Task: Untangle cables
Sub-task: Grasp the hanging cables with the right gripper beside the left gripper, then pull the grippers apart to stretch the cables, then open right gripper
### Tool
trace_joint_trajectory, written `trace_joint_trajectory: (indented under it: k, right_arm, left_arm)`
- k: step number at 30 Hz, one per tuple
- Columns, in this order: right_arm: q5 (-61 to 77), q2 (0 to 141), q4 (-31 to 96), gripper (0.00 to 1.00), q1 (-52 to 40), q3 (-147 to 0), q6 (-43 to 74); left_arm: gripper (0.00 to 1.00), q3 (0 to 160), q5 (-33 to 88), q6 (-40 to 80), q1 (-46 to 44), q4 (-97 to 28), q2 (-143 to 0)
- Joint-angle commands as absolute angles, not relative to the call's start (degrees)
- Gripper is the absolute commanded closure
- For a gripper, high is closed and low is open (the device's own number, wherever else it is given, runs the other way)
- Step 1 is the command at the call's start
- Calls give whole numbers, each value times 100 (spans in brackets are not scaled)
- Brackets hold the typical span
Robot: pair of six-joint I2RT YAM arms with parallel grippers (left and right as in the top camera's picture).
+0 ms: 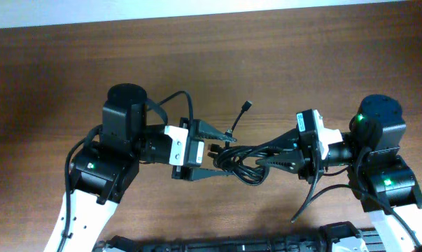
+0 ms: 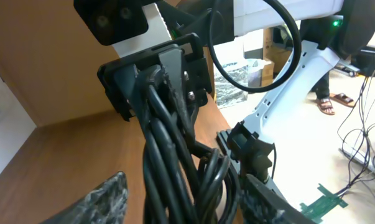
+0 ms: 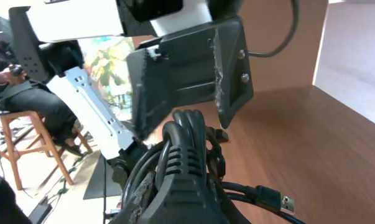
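Note:
The cables (image 1: 242, 159) are a bundle of thin black cords held up between both arms over the wooden table (image 1: 57, 84). One loose end with a small plug (image 1: 246, 106) sticks up toward the back. My left gripper (image 1: 229, 154) is open, its fingers on either side of the bundle's left part; in the left wrist view the cords (image 2: 168, 155) run between the spread fingers (image 2: 187, 208). My right gripper (image 1: 262, 154) is shut on the bundle's right end, around a thick ribbed plug (image 3: 187, 165). A USB plug (image 3: 280, 200) lies beside it.
The arm bases stand at the left (image 1: 123, 115) and right (image 1: 378, 122) of the table. Thicker black robot wires loop from each arm (image 1: 183, 98). A black rail (image 1: 224, 243) runs along the front edge.

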State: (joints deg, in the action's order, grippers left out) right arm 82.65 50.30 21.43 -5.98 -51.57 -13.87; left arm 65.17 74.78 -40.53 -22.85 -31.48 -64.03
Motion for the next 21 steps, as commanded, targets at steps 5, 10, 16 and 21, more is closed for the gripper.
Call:
trace_joint_trajectory:
  k: [5,10,16,21]
  right_arm:
    - [8814,5004,1944,96,-561,-5196,-1474]
    - [8812,5004,1944,96,-561,-5196,-1457]
    - [8812,5004,1944,96,-561,-5196,-1455]
    - [8812,5004,1918,96,-561,-5199,-1455]
  left_arm:
    - [47,6593,7505,-4082,-2272,-3114,-6521]
    - [48,6593,7524,-4082,-2272,-3089,-6600]
    - [70,6593,7526,-4082,-2272,-3004,-6600]
    - [89,6593,7524,-4084,-2390,-3004,-6600]
